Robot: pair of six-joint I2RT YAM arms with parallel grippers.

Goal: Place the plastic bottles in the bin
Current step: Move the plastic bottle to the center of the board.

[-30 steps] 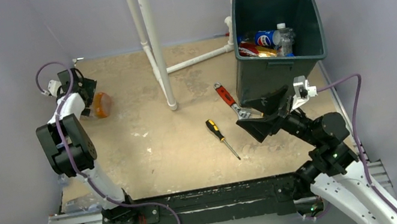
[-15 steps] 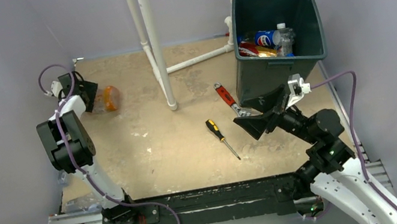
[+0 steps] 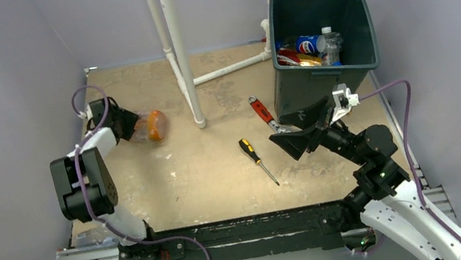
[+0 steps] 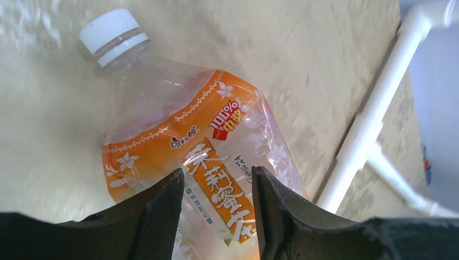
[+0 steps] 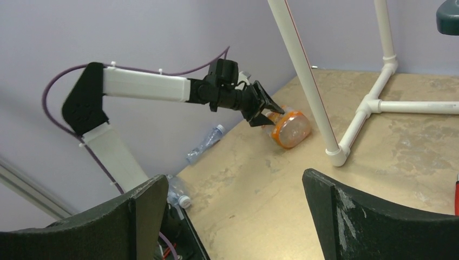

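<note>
An orange-labelled bottle lies on its side at the left of the counter, well apart from the green bin holding other bottles.

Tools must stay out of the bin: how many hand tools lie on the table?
2. A red-handled wrench lies beside the bin, on its left; a yellow-and-black screwdriver lies nearer the arms, mid-table. Others may be hidden behind the bin.

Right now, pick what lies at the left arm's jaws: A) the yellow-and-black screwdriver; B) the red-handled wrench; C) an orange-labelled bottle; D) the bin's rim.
C: in the left wrist view the orange-labelled bottle lies on its side right at the left arm's jaws; the wrench and screwdriver lie mid-table.
</note>
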